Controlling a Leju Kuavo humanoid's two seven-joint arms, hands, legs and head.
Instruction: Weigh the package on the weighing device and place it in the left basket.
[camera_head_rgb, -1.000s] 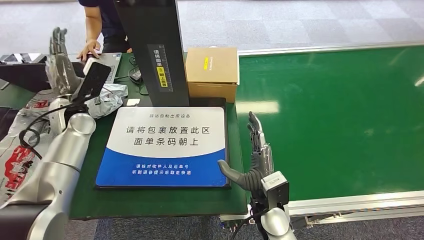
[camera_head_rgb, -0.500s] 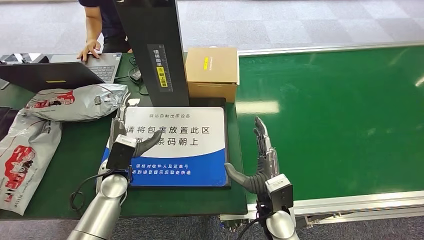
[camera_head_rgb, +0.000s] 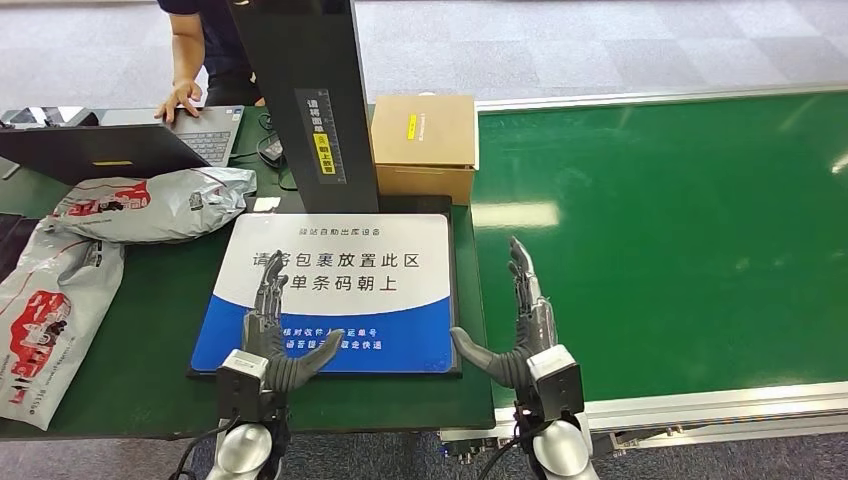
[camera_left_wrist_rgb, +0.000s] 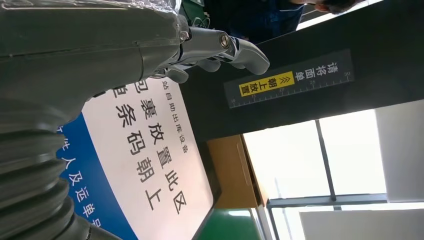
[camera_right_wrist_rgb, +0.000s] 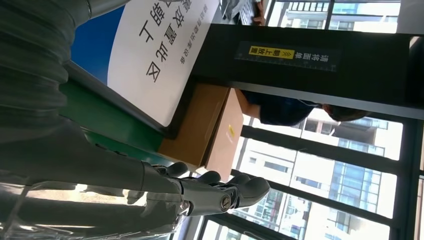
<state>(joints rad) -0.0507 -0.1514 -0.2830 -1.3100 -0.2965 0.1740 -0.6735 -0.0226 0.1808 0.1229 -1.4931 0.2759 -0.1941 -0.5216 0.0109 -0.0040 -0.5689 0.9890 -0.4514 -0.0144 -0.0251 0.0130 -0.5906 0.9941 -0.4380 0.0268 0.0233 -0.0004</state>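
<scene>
Green-topped table (camera_head_rgb: 170, 300) with a green conveyor belt (camera_head_rgb: 660, 230) alongside on the right. Weighing device (camera_head_rgb: 340, 255), a flat pad with a white and blue printed face, sits mid-table under a black upright post (camera_head_rgb: 310, 95); nothing lies on the pad. Two soft grey poly-mailer packages with red print lie on the table's left side: the nearer-to-pad package (camera_head_rgb: 150, 205) just off the pad's far-left corner, the other package (camera_head_rgb: 45, 320) at the left edge. One cardboard box (camera_head_rgb: 425, 140) stands behind the pad, one laptop (camera_head_rgb: 110, 145) at far left with a person's hand (camera_head_rgb: 180, 98) on it. No basket seen. Left hand (camera_head_rgb: 275, 335) hovers over the pad's near-left part, fingers straight and apart, holding nothing. Right hand (camera_head_rgb: 515, 325) stands edge-up beside the pad's right rim, fingers spread, also holding nothing. Mailers look light, floppy and slick, likely to sag and slide; best taken by the bulging middle with fingers wrapping across the width, not by a loose edge.
</scene>
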